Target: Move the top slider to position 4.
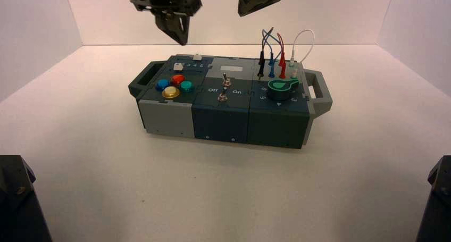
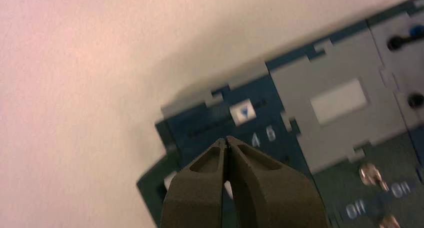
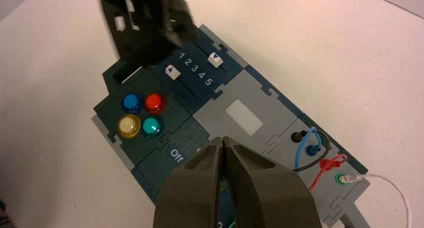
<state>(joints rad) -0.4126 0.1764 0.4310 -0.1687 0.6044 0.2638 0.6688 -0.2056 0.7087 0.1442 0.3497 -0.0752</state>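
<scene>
The top slider is a small white knob on the box's far left part; it also shows in the left wrist view and the right wrist view. Its blue triangle points at the digit row, somewhere near 4. The digit 4 also shows in the left wrist view. My left gripper is shut and empty, in the air above and behind the sliders. My right gripper is shut and empty, high above the box's middle.
A second white slider stands near digit 1. Blue, red, yellow and teal buttons sit in front of it. Two toggle switches, a green knob and plugged wires lie to the right. Handles stick out at both ends.
</scene>
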